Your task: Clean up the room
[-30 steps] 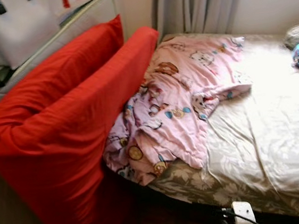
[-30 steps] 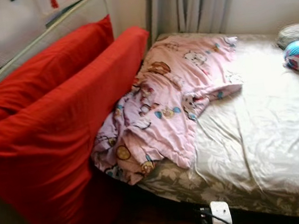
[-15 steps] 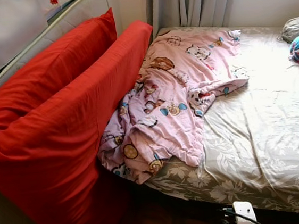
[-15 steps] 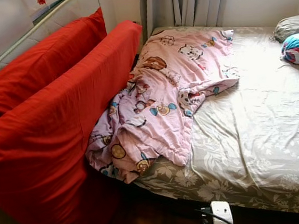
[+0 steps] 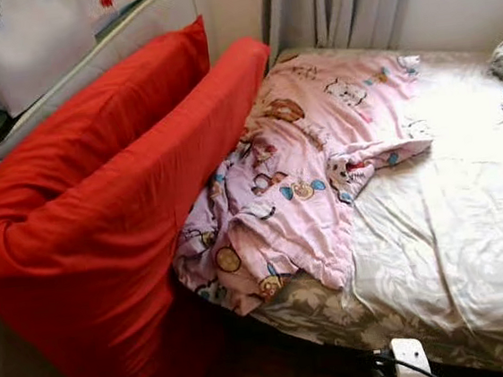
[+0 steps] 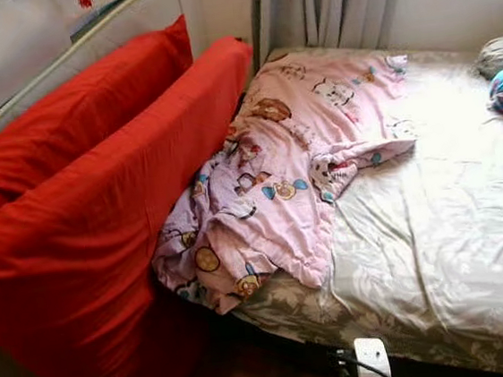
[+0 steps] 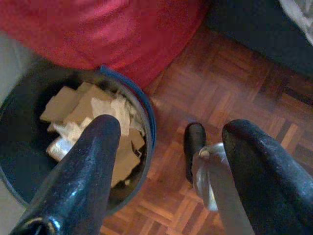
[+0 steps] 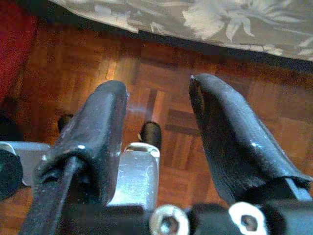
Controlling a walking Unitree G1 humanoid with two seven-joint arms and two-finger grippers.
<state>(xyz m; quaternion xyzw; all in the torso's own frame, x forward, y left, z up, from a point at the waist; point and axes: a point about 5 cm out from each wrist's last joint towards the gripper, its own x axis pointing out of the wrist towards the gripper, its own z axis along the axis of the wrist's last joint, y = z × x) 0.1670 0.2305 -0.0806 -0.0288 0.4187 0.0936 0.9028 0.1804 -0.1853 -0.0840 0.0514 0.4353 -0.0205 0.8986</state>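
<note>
Only the head camera has shifted slightly; the pink blanket (image 5: 300,179) stays crumpled on the bed (image 5: 453,221), while the left gripper (image 7: 168,147) and right gripper (image 8: 159,122) hang spread open and empty, so tidying remains unstarted.

- Left gripper (image 7: 168,147): two long, glossy black fingers (image 7: 80,171), rounded and tapering.
- Right gripper (image 8: 156,122): two matte black fingers (image 8: 100,132), scuffed at the edges, on a black base with silver screws (image 8: 168,223).
- Silver metal leg (image 8: 134,178) ending in a black foot (image 8: 150,132).
- White blocks with black cables (image 5: 410,356).

Crumpled pink cartoon blanket (image 5: 307,165) lies on bed (image 5: 453,221).
</note>
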